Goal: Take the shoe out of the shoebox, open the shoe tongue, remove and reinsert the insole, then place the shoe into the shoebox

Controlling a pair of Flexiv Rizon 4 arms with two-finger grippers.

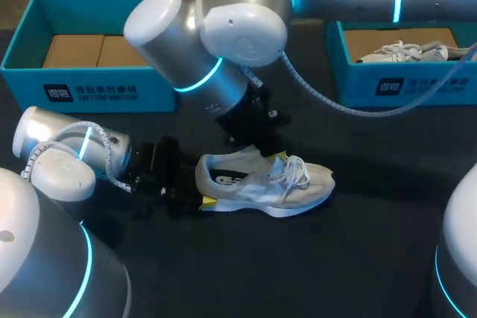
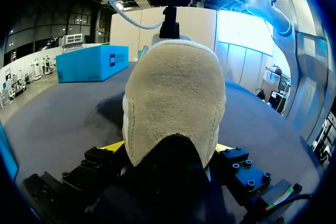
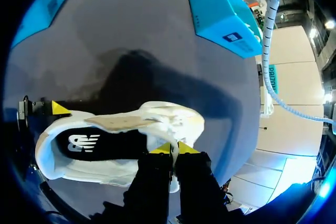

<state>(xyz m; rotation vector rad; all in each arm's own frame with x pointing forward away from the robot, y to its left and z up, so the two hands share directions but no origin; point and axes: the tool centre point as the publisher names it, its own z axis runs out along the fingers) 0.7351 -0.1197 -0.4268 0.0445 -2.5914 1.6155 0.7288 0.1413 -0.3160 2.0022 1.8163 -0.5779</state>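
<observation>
L shoebox (image 1: 89, 91), teal, sits well back and to the L of the shoe (image 1: 264, 184), w/ brown cardboard (image 1: 74, 50) inside. L arm (image 1: 67, 161) lies low over the table (image 1: 335, 258), just L of the shoe's heel end. L gripper (image 2: 168, 147) is at the heel (image 2: 173, 93). Its fingers (image 2: 112, 146) are spread wide, one yellow tip against each side of the tan heel, clamping it btwn them.

The shoe is white/grey w/ white laces. It stands upright on its sole on the table, outside both boxes, toe pointing R. A black insole (image 3: 86, 144) w/ a white logo shows down in the shoe's opening.

R arm (image 1: 223, 35) comes in from the far R and crosses above the shoe. R gripper (image 3: 172, 149) is over the shoe's lace area, just toe-ward of the opening. Its fingertips (image 3: 160, 149) are pressed nearly together, pinching a thin white bit of the shoe's upper; can't tell if that bit is tongue or lace.

R shoebox (image 1: 402, 83), also teal, is well back and to the R of the shoe and holds a second white shoe (image 1: 399, 51).
</observation>
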